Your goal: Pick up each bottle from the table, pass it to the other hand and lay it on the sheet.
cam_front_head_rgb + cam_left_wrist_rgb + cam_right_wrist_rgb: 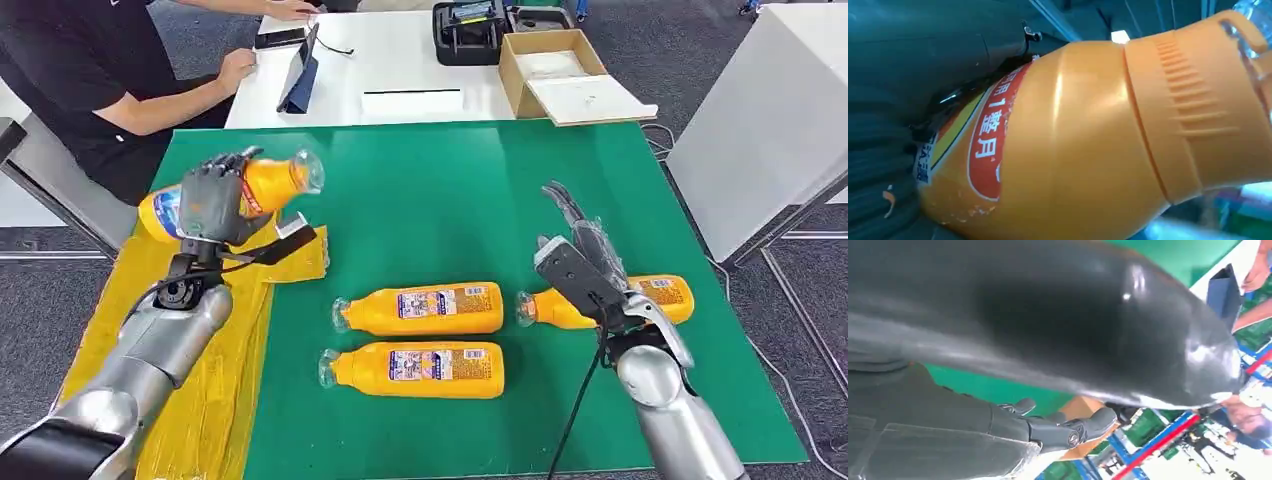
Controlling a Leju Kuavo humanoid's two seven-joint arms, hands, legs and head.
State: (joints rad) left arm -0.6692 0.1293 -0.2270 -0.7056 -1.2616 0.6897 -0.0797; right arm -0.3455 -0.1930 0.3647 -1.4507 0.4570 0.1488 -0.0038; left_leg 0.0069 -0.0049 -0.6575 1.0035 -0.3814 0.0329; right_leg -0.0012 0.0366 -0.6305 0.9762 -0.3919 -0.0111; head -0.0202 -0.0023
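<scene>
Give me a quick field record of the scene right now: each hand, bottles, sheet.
left hand: holds an orange bottle raised above the yellow sheet
right hand: holds nothing, fingers apart, over the green mat
bottles on mat: three, lying on their sides
bottles on sheet: none seen
person: seated at the white table beyond

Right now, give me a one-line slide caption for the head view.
Left robot hand holds an orange bottle above the yellow sheet; three bottles remain on the green mat.

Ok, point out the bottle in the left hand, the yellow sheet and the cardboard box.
held bottle (270, 183), head view, orange shoulder.
yellow sheet (205, 400), head view, bare middle.
cardboard box (520, 85), head view, left wall.
</scene>
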